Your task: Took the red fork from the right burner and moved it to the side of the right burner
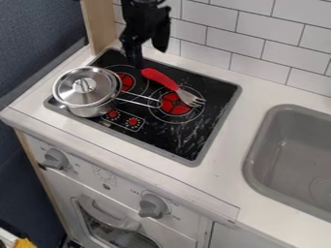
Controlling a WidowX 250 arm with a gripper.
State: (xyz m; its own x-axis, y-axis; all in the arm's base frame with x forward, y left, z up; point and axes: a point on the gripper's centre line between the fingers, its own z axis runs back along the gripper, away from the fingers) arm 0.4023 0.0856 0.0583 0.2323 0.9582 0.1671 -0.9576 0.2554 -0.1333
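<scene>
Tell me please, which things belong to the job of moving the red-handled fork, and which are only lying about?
For the job:
red-handled fork, its grey tines over the right burner
right burner, round with red centre

Just there:
shiny metal pot with metal lid
grey rounded sink

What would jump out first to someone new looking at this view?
Probably the shiny lidded pot on the stove's left side, its handle pointing right. Next, the bright red fork lying partly over the right burner, with the black claw just left of it.
</scene>
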